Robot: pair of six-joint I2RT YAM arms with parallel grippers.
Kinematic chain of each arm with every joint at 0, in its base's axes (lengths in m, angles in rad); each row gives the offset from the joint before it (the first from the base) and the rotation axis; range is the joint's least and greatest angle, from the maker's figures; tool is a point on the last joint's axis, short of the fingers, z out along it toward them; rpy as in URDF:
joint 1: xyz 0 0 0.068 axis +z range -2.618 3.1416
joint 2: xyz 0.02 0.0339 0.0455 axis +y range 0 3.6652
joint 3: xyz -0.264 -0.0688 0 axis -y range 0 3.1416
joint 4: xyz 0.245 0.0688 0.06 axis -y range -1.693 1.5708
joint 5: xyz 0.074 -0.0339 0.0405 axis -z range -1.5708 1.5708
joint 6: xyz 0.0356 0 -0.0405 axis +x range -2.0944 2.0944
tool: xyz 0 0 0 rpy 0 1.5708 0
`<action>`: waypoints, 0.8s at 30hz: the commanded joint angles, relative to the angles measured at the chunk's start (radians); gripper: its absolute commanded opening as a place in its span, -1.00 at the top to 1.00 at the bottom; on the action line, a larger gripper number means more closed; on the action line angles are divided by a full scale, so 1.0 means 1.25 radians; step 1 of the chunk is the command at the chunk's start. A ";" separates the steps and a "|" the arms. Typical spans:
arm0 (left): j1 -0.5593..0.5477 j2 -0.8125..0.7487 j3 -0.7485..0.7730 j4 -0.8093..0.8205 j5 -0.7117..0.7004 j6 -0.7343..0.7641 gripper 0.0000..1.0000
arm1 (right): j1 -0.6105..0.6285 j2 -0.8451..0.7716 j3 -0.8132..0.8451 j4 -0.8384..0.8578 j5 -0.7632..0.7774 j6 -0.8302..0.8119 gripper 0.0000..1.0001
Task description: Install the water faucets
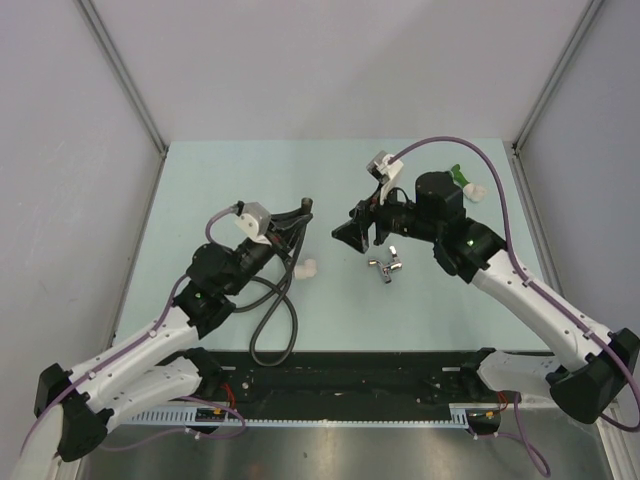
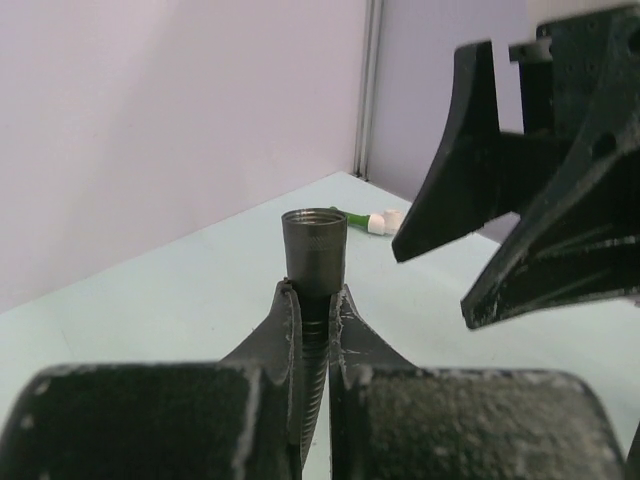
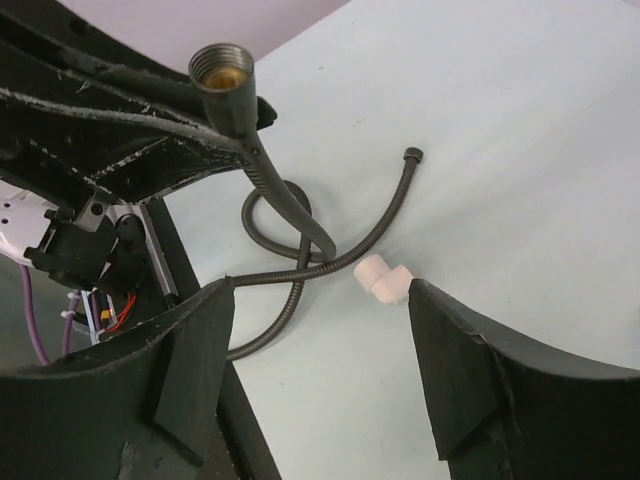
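We see the water faucets (image 1: 386,267) as a small cluster of shiny chrome metal pieces with short stubs sticking out. They lie on the pale green tabletop (image 1: 430,315), right of centre, just on the near side of the right arm's wrist. At this size we cannot make out their handles or threads, and neither wrist camera shows them. Nothing grips them.

The left gripper (image 1: 298,215) is clamped on the long black flexible metal hose (image 1: 272,325), its fingers (image 2: 285,335) pressed together around the ribbed neck just below the hose's grey threaded end nut (image 2: 314,240). The nut stands upright above the fingertips, open mouth upward. The rest of the hose loops back over the table toward the arm bases.

The right gripper (image 1: 350,232) hangs with its jaws wide apart, holding nothing, facing the raised hose end and near it.

A small white plastic elbow fitting (image 1: 308,268) lies between the hose loop and the faucets. A second white fitting with a green part (image 1: 464,182) sits near the far right edge of the table.
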 commanded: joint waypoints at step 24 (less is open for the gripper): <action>-0.001 0.010 0.081 0.070 -0.036 -0.192 1.00 | 0.109 0.154 -0.165 0.546 -0.067 0.116 -0.06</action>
